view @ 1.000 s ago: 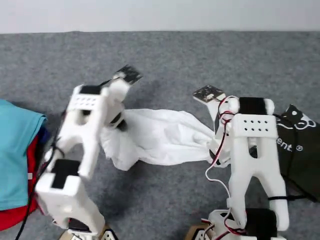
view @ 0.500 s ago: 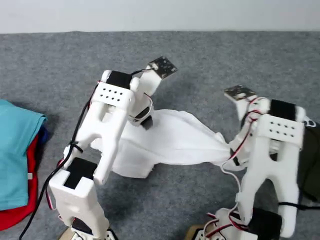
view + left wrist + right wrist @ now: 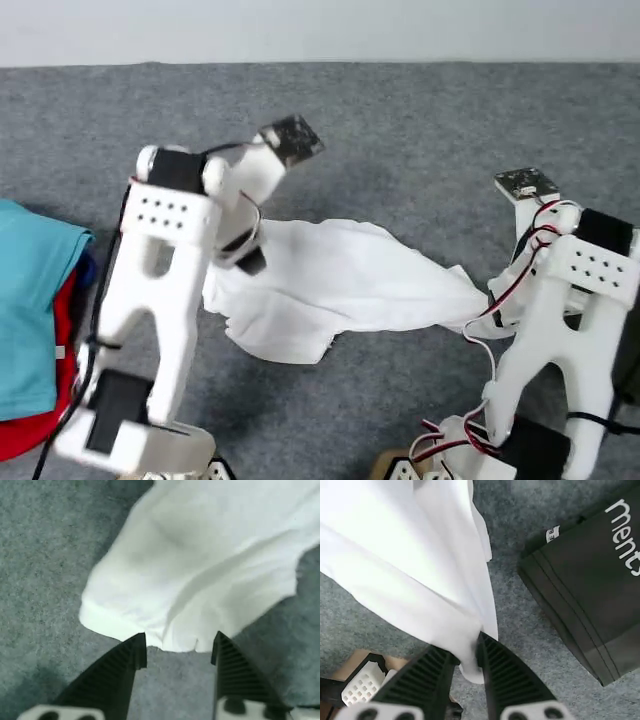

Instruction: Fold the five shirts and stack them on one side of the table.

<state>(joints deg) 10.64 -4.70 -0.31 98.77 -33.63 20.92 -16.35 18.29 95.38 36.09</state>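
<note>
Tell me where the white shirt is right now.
In the high view the white shirt sits mid-table between the two arms, its right end pinched in the right gripper beside the black shirt, its left edge at the open left gripper.

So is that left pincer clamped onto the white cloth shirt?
No, the left pincer stands open, its two black fingers apart, at the edge of the white cloth shirt.
</note>
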